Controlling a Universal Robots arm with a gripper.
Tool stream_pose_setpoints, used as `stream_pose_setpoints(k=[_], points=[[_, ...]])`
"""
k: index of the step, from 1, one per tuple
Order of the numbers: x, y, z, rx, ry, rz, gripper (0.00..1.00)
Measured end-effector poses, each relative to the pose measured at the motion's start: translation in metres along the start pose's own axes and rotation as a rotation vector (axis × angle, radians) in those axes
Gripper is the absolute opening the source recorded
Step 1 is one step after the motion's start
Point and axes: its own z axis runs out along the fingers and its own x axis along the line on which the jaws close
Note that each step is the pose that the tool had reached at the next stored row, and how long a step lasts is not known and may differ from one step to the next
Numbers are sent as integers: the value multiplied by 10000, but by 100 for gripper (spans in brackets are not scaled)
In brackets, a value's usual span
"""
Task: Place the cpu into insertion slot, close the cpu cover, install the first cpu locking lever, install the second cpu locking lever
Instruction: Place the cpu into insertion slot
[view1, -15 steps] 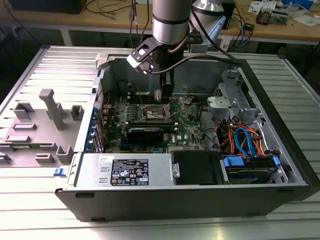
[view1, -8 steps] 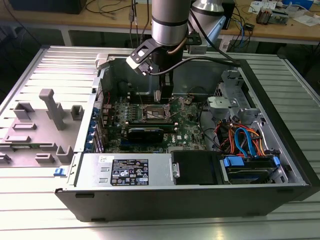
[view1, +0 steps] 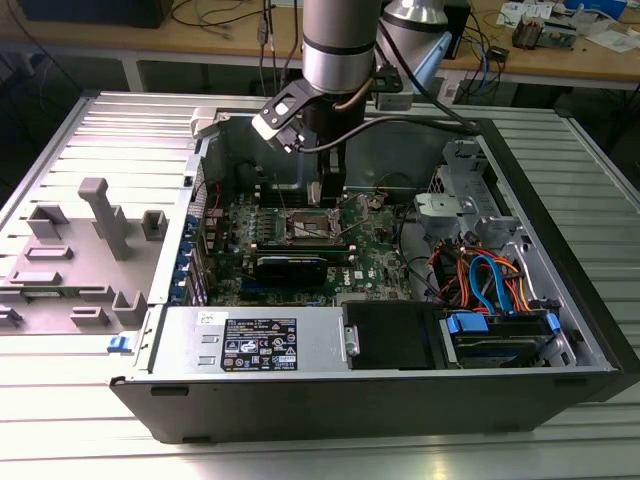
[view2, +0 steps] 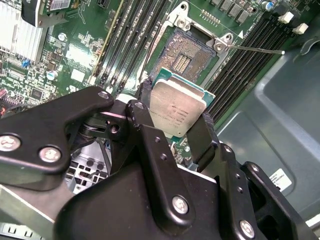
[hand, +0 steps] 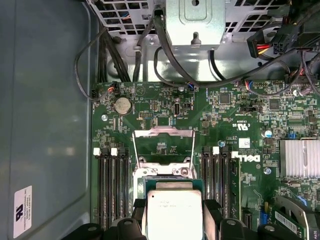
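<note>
My gripper (view2: 172, 119) is shut on the cpu (view2: 176, 109), a flat square chip with a silver-grey top, one black finger (view2: 202, 134) on each side. It hangs just above the insertion slot (view2: 187, 54), whose dark centre lies open inside its silver rim. In the first wrist view the cpu (hand: 172, 210) covers most of the slot, and the cpu cover (hand: 163, 133) stands swung open beyond it. A thin wire locking lever (view2: 260, 49) sticks out beside the slot. In the exterior view the gripper (view1: 330, 200) reaches down into the computer case over the slot (view1: 312, 226).
Long black memory slots (hand: 111, 185) flank the socket on both sides. A finned heatsink (hand: 299, 158) and cable bundles (hand: 165, 55) sit nearby. The case holds a power supply (view1: 250, 345) and drive bay with coloured cables (view1: 490, 285). A grey fixture (view1: 95, 235) lies at the exterior view's left.
</note>
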Motion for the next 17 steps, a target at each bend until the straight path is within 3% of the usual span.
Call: stream_pose_setpoints(k=[11,14,17], points=[[4,-3,35,-12,4,29,54],[19,-16,85,-59,5,26,54],[20,-80,121,-201,7,4,54]])
